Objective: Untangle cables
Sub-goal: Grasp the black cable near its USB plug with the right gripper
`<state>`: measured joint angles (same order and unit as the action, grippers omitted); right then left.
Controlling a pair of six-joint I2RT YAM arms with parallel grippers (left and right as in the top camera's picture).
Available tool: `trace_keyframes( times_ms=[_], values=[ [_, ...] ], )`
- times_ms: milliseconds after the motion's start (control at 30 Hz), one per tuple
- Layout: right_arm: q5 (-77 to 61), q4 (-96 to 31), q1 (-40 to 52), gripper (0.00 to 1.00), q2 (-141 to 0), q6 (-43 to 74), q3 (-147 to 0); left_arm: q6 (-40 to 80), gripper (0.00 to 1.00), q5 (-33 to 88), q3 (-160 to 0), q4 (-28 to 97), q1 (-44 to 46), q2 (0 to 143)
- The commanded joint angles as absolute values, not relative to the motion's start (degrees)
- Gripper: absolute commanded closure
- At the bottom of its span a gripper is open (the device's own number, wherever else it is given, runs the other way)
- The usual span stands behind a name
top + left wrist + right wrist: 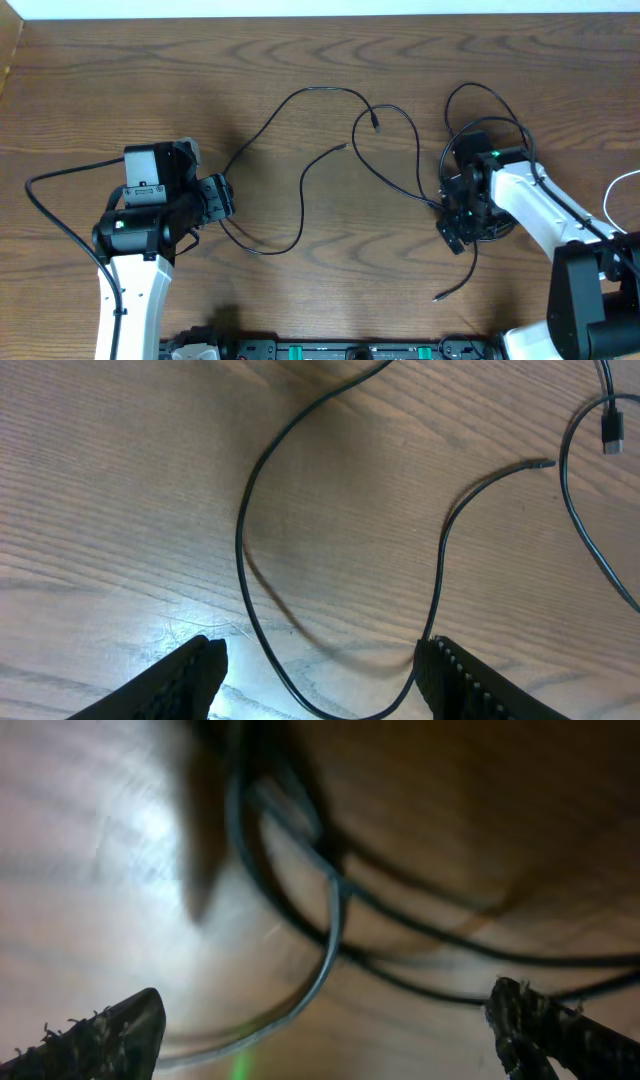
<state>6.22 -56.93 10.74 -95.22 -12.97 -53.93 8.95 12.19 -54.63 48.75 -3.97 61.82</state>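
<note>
- L hand (322, 655): part open, not clamped on anything. A loop of black cable (241, 550) bows up off the desk (150, 80) and, in the wrist view, lines up w/ its fingers (195, 680). It crosses the inner edge of one finger in the image; touching or not, can't tell.
- R hand (325, 1000): jaws wide apart, nothing held. Sits low over a bunch of crossed cables (335, 920); wrist view v. blurred, so can't tell if there's contact.
- Overhead: the cables spread across mid desk between the 2 arms. One black run arcs from near L hand up and over to centre. A 2nd curves from a thin tip (540, 463) at centre down and back toward L hand.
- Flat rectangular plug (612, 430) lies near the thin tip, not touching it.
- Tightest tangle is at R hand, w/ several loops overlapping around it. One loose end (438, 297) trails toward the desk's front edge.
- White cable (609, 200) at far R edge, beside R arm (530, 205).
</note>
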Motion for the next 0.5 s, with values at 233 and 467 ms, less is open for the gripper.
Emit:
trace_keyframes(
  times_ms=[233, 467],
  values=[
    [4.73, -42.46, 8.08, 0.03, -95.07, 0.8, -46.92, 8.16, 0.34, 13.15, -54.98, 48.8, -4.16, 61.73],
    [3.9, -39.79, 8.1, 0.05, -95.07, 5.08, -45.78, 8.16, 0.34, 13.15, -54.98, 48.8, -4.16, 61.73]
  ],
)
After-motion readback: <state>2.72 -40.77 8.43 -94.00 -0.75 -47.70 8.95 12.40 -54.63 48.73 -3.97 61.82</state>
